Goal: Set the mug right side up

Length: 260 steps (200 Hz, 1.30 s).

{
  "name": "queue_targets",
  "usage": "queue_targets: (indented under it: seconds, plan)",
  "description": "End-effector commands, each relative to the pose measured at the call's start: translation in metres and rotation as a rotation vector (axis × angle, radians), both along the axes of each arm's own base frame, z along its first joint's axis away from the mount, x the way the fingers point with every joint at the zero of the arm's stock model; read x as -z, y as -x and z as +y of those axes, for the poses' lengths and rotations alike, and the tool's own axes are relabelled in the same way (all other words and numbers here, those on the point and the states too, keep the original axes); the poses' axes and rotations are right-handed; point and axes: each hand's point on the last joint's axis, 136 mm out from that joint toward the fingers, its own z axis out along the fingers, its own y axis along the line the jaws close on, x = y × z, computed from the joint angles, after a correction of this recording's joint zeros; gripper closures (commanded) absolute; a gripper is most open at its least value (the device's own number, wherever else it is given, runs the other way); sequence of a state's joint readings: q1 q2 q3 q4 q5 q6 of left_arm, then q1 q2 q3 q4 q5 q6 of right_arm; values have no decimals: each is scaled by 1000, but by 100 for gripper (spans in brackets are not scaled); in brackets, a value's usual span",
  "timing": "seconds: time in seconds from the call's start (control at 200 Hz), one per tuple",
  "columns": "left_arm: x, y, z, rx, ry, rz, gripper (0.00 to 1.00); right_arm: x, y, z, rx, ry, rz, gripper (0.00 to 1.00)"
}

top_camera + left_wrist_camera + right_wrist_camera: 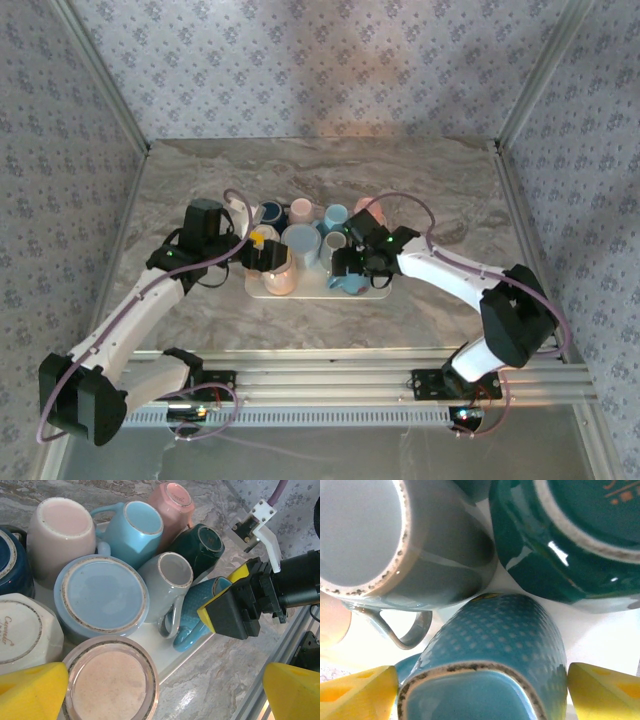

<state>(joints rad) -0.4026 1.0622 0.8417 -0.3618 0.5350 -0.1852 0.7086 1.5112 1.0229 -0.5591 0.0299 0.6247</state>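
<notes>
Left arm point(140, 300) jaws spread wide, right arm point(445, 272) jaws starting to close.

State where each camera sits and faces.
Top external: above, behind the bases, facing down at the table; left arm, right arm show.
Left wrist: on the left arm, facing down at the tray; left gripper shows.
Right wrist: close behind the teal mug; right gripper flanks it.
Shared: both wrist views hold the teal mug.

Lab-style robot cell, probably staged as home kitchen: floral-papered panel walls point(330, 60), aluminium corner posts point(535, 75), marble-look bench point(330, 165), extrusion rail point(340, 380) carrying arm bases point(445, 382).
</notes>
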Motion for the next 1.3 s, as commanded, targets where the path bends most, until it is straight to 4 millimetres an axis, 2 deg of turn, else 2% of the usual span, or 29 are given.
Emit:
queue_targets:
  seconds: [0.0,0.165,0.47,0.63,0.899,1.109,1.199,1.294]
  plan:
    - [-11,-1,-4,11,11,-19,0,7,9,-11,24,-2,44,16]
    - [-10,-2,-5,7,9,-10,0,12,8,-15,33,-11,57,22]
    - [-9,-5,-6,-2,1,-8,0,7,10,-16,34,-15,48,29]
    - [-11,-9,-7,-8,4,-10,0,-9,4,-20,53,-66,20,34]
    - [-16,-14,-8,-9,-5,-32,0,-38,2,-17,84,-266,12,39]
    - [-19,-18,-9,-7,-8,-49,0,-57,0,-22,169,-434,1,43]
    - [-26,-19,-12,-1,11,-57,0,-75,-2,-25,189,-506,-22,44]
    - [-38,-21,-15,-10,42,-59,0,-102,-2,-29,213,-582,-59,45]
